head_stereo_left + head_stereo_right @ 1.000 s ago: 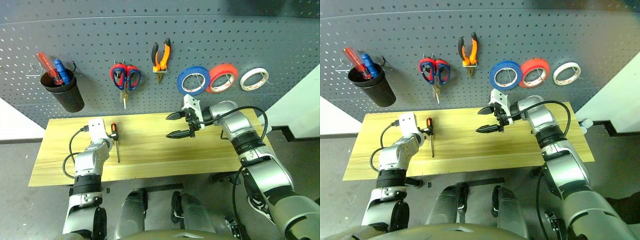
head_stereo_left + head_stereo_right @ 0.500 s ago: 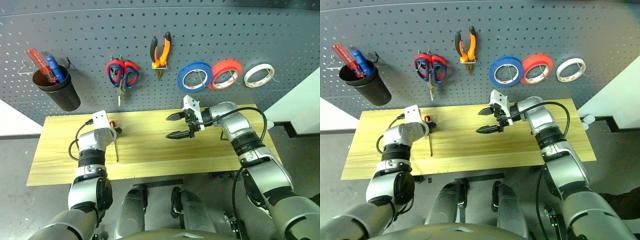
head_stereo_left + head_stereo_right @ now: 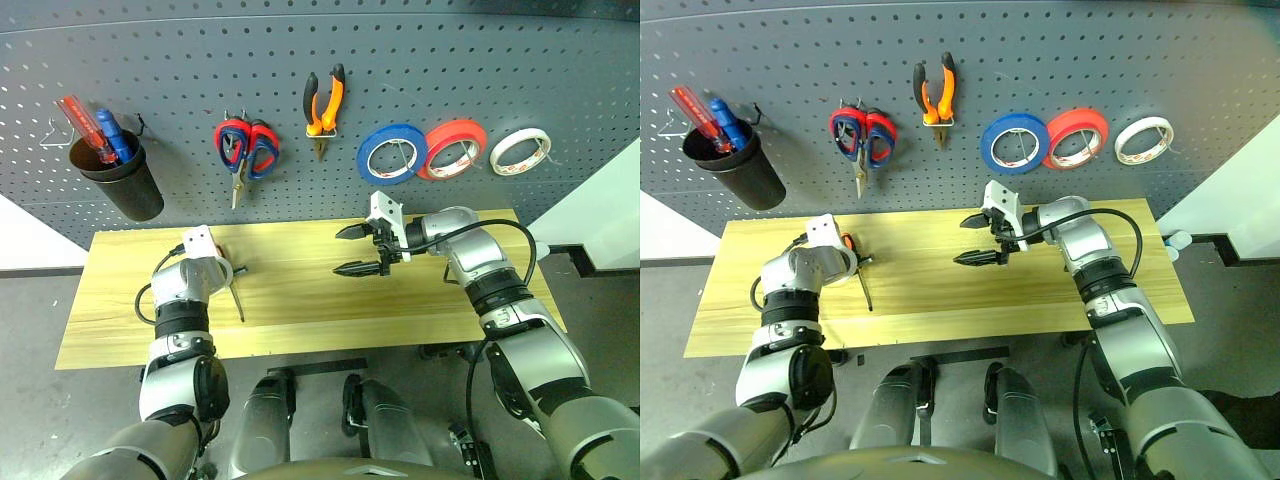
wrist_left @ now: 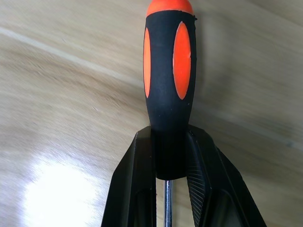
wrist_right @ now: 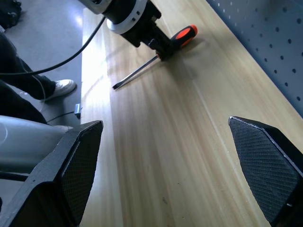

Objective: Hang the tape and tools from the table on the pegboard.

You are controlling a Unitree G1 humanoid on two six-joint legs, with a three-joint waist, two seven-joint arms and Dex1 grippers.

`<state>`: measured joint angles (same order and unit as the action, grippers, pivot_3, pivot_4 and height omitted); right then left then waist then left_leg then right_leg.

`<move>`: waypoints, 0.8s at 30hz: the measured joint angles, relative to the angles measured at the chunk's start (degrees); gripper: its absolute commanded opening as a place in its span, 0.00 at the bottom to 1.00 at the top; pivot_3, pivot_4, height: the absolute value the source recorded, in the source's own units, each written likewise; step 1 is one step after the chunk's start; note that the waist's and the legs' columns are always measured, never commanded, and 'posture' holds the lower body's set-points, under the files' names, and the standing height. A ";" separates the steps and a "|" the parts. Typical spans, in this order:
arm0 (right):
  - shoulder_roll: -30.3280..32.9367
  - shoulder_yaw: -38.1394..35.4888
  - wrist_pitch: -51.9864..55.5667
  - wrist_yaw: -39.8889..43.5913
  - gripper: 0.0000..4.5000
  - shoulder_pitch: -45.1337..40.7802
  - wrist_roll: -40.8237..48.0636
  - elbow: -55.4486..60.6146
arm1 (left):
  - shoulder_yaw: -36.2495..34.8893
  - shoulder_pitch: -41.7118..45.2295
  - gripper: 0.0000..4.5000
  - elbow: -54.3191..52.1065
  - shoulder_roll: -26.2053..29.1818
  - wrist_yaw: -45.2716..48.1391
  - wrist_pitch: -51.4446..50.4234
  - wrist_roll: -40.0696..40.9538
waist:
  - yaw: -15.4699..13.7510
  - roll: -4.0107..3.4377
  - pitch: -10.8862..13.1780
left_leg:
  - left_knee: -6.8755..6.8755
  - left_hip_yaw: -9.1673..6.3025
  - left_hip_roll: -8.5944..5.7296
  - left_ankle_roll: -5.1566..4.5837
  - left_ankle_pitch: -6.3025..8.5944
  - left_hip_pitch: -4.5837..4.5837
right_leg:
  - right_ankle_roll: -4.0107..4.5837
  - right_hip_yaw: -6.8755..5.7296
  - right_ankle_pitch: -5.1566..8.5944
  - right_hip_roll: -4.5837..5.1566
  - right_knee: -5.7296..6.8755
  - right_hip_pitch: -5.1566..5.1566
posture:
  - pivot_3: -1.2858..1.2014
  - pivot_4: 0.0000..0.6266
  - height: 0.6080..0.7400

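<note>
A black cup (image 3: 128, 185) hangs at the far left of the pegboard (image 3: 480, 70), tilted a little, and holds a red-handled (image 3: 80, 118) and a blue-handled screwdriver (image 3: 112, 133) that stick out above its rim. To its right along the board hang red-handled scissors (image 3: 245, 150) with blades down, orange-and-black pliers (image 3: 323, 105) with the nose down, then a blue roll (image 3: 390, 155), a red-orange roll (image 3: 452, 150) just beside it with rims overlapping, and the cream tape (image 3: 520, 151) at the far right, a thin whitish ring with a wide hole.

Below the board runs the table (image 3: 300, 320), light yellowish planks, bare apart from the screwdriver (image 4: 168, 85) on its left part. The left gripper (image 4: 170, 161) is closed around the screwdriver at the base of the handle, where the steel shaft begins; its two black fingers (image 4: 137, 175) press the handle from both sides. The handle is black with orange oval inlays and an orange cap, pointing toward the far edge, and the thin shaft runs toward the near edge, its flat tip lying on the wood in the right wrist view.

The right gripper (image 3: 355, 250) hangs over the middle of the table, pointing left, its jaws spread wide with nothing between them, well apart from the screwdriver. Nothing stands between the screwdriver and the free part of the board above it.
</note>
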<state>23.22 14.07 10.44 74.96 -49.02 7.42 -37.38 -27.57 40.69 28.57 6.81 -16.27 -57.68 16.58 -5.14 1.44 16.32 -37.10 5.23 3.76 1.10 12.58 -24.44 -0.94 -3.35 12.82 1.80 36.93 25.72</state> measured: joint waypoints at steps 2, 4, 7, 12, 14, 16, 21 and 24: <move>-0.32 0.00 -0.84 -0.47 1.00 -0.08 -0.17 -0.81 | -0.24 -0.55 0.11 -1.55 -0.33 -0.04 -1.60 0.40 | 0.07 0.00 0.00 | 0.00 0.00 0.00 0.00 0.00 0.00 | 0.00 0.00 0.00 -0.01 -0.01 0.00 | 0.58 0.42 1.00; -0.43 0.00 -1.33 -0.61 1.00 -0.27 -0.29 -1.55 | -0.09 -1.58 0.11 -3.84 -0.34 0.59 -3.86 0.63 | 0.17 0.00 -0.01 | 0.00 0.00 0.00 0.01 0.00 -0.02 | 0.00 0.00 0.00 -0.04 -0.02 0.01 | 0.58 0.38 1.00; -0.30 -0.82 -1.34 -0.21 1.00 -0.74 -0.01 -1.56 | 2.33 -5.53 0.11 -10.67 0.43 3.61 -9.23 1.58 | 0.87 0.01 -0.01 | 0.04 0.00 0.00 0.04 -0.01 -0.06 | 0.01 -0.01 -0.01 -0.06 -0.04 0.03 | 0.58 0.35 1.00; 0.90 -2.68 1.16 2.21 1.00 -1.10 2.40 1.38 | 6.59 -12.58 0.11 -24.22 5.66 9.84 -16.66 3.28 | 1.76 0.10 -0.08 | 0.09 -0.04 0.02 0.17 -0.07 -0.11 | 0.02 -0.04 -0.02 -0.09 -0.03 0.11 | 0.59 0.27 1.00; 2.16 -3.28 2.34 3.52 1.00 -1.06 3.14 3.51 | 7.04 -16.58 0.11 -30.31 8.20 13.05 -16.05 4.17 | 1.84 0.09 -0.14 | 0.15 -0.03 0.02 0.24 -0.09 -0.10 | 0.04 -0.03 -0.03 -0.10 -0.03 0.14 | 0.59 0.25 1.00; 3.51 -3.86 3.51 4.76 1.00 -1.03 4.06 5.82 | 8.76 -20.82 0.11 -34.56 11.02 16.45 -13.30 4.19 | 1.70 0.11 -0.19 | 0.16 -0.03 0.03 0.32 -0.06 -0.10 | 0.05 -0.03 -0.03 -0.11 -0.04 0.16 | 0.60 0.22 1.00; 4.41 -4.07 5.47 6.08 1.00 -0.87 5.28 10.19 | 12.49 -29.31 0.11 -42.97 13.94 25.19 -2.03 4.46 | 1.29 0.21 -1.03 | 0.08 -0.03 0.04 0.32 -0.08 -0.64 | 0.19 -0.07 -0.15 -0.11 -0.33 0.55 | 0.60 0.17 1.00; 5.61 -4.19 6.87 6.78 1.00 -0.87 6.43 13.64 | 15.23 -33.80 0.11 -47.29 15.51 30.03 6.97 3.79 | 1.14 0.11 -1.98 | 0.04 -0.01 0.03 0.23 -0.13 -1.02 | 0.11 -0.08 -0.24 -0.10 -0.55 0.82 | 0.61 0.14 1.00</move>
<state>28.83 9.89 17.30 81.74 -49.89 13.85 -23.74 -12.34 6.89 -18.71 22.32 13.76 -50.71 20.37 -4.00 1.55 14.34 -37.06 5.22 3.80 1.33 12.45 -25.47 -0.82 -3.44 12.58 1.70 36.38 26.53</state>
